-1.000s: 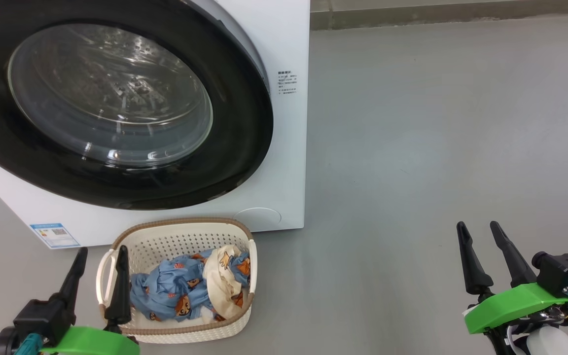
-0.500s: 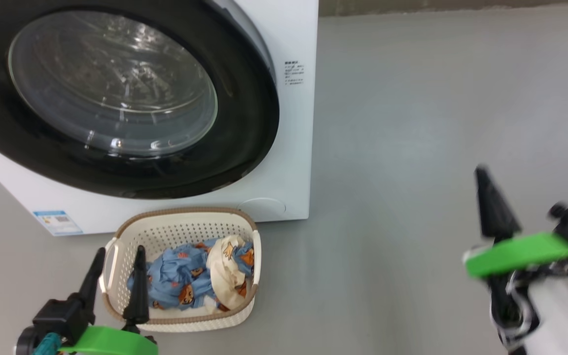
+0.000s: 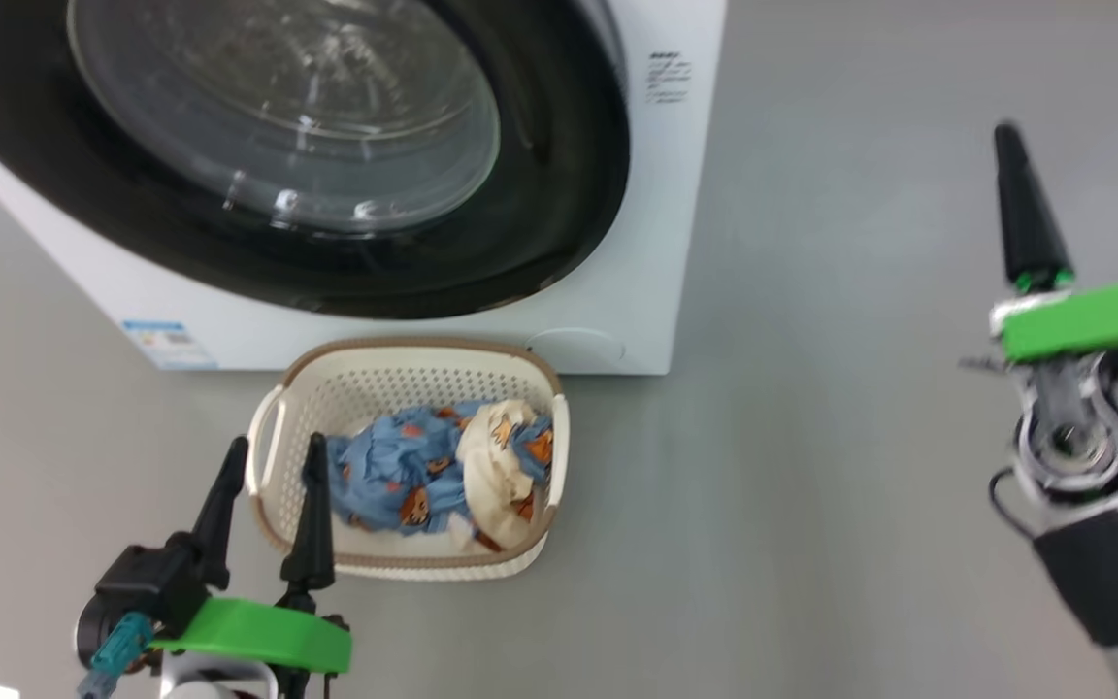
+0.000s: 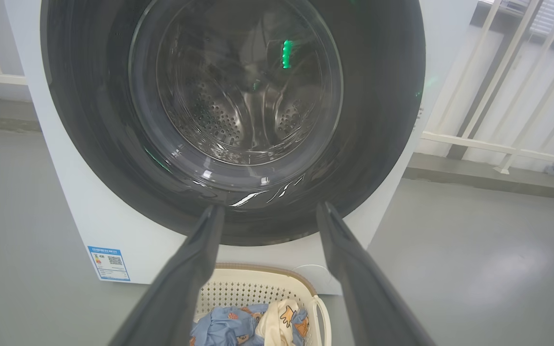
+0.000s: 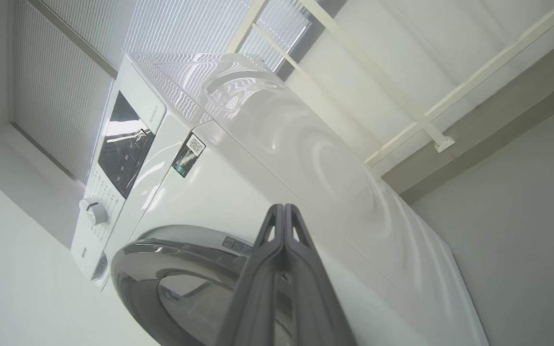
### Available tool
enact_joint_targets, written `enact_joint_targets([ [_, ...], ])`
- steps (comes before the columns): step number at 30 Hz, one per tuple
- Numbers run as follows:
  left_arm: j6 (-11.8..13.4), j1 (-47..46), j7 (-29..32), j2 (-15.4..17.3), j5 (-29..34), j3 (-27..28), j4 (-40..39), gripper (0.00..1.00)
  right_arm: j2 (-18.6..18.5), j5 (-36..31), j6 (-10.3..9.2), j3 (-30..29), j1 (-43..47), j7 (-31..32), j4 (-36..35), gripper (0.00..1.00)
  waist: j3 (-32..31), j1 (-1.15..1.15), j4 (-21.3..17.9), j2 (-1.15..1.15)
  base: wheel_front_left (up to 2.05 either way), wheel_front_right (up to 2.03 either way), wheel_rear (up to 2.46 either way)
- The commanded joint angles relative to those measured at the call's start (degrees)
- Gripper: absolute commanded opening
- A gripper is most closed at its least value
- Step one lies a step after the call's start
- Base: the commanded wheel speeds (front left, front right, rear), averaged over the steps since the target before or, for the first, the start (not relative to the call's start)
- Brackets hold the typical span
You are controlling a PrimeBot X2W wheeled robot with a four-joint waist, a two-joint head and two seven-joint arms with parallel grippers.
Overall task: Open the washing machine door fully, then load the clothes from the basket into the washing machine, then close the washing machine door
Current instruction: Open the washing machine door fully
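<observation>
At lower left of the head view, the left end effector (image 3: 275,442), long dark fingers spread apart and holding nothing, hanging near the left side of a small rectangular cream-white perforated plastic basket (image 3: 423,345). Inside it, crumpled light blue bear-printed and cream-white clothes (image 3: 394,471). Just behind the basket, whether touching cannot be told, a big white front-loading washing machine (image 3: 675,243), with its large round glossy-black-rimmed glass door (image 3: 559,194) apparently shut. At far right, raised high, the right end effector (image 3: 1025,209) — fingers pressed together on nothing.

Judged as step one, with the door not yet opened and nothing loaded. Next, probably: bring the right end effector to the door's right edge, catch it, and swing it wide — clear of the basket below.

Underneath, a smooth grey floor (image 3: 811,485); beyond the machine, a white metal railing (image 4: 498,91) against a pale wall.
</observation>
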Motion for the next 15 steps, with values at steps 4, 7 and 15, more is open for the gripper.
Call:
enact_joint_targets([
  [4, 0.03, -3.55, -0.52, 0.03, -0.63, 0.49, -2.02, 1.00, -3.32, 13.89, 0.32, 1.14, -6.64, 3.32, -2.89, 0.00, 5.41, 0.00, 5.22, 0.00, 0.00, 0.00, 0.00],
  [7, 0.03, -4.84, -0.52, -0.32, -1.21, -0.71, -1.99, 1.00, -5.92, 20.53, 0.32, 0.32, -10.00, 8.61, -3.06, 0.00, 7.82, 0.00, 7.57, 0.00, 0.00, 0.00, 0.00],
  [15, 0.02, -6.57, -0.52, -0.57, -2.87, -2.78, -1.67, 1.00, -8.59, 23.99, 0.32, 2.92, -16.80, 21.75, 0.57, 0.00, 11.26, 0.00, 10.24, 0.00, 0.00, 0.00, 0.00],
])
